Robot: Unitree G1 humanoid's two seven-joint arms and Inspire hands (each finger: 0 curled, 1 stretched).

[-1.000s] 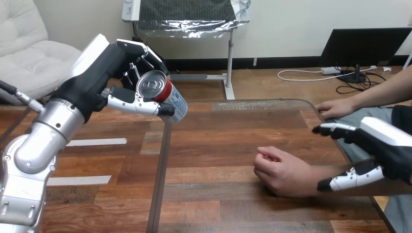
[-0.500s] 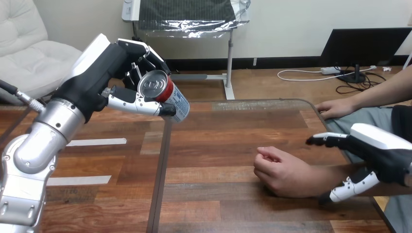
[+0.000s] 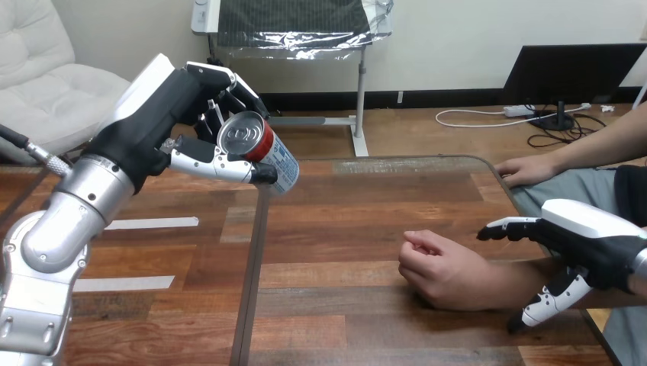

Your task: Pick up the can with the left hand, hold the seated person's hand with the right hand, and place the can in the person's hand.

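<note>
A red and silver can [image 3: 259, 149] hangs tilted above the tables' left half, its top facing me. My left hand [image 3: 187, 114] is shut on it, thumb across the front and fingers behind. The person's hand [image 3: 442, 271] rests on the table right of centre, loosely fisted, with the forearm running off to the right. My right hand [image 3: 584, 244] is open over that forearm near the wrist, fingers above it and thumb low at its near side. I cannot tell whether it touches the forearm.
The person's other hand [image 3: 526, 169] rests at the table's far right edge. A second wooden table stands on the right against the first, its left edge running toward me. Strips of pale tape [image 3: 149, 223] lie on the left.
My right hand has moved down and a little toward me over the person's forearm, its thumb dropping lower. The can has shifted slightly to the right in my left hand.
</note>
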